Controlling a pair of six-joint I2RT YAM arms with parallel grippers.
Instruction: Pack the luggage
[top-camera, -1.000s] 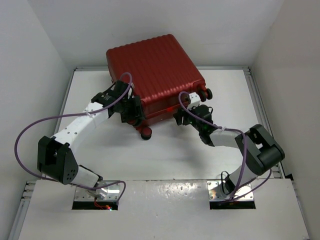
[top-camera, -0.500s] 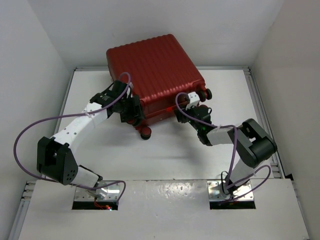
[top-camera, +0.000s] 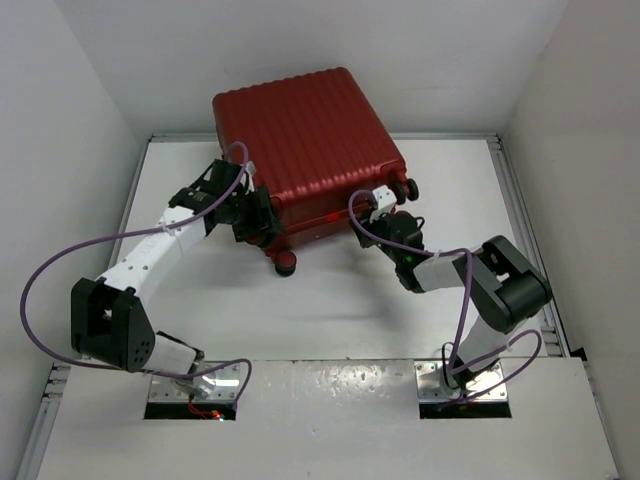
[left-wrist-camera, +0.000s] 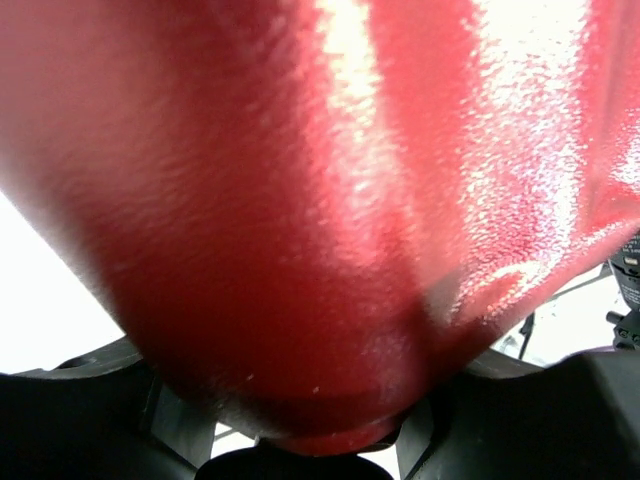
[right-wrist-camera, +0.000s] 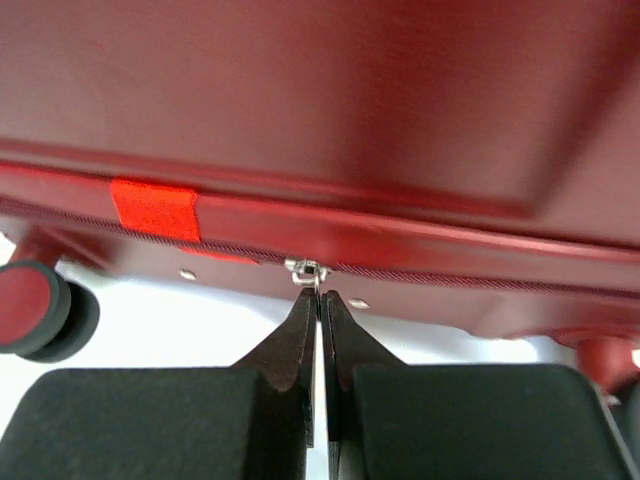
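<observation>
The luggage, a big red ribbed suitcase, lies closed at the back of the table. My left gripper straddles its near left corner; in the left wrist view the red shell fills the frame and is wedged between my dark fingers. At the front edge my right gripper has its jaws pressed together on the small silver zipper pull, which hangs from the zipper line. A bright red tab sits on that line to the left of the pull.
Black wheels stick out at the suitcase's near corner and right side; one wheel shows at the left of the right wrist view. White walls enclose the table on three sides. A metal rail runs along the right edge.
My right gripper has closed onto the zipper pull at the suitcase's front edge. The left arm has shifted slightly left and back, still at the suitcase corner.
</observation>
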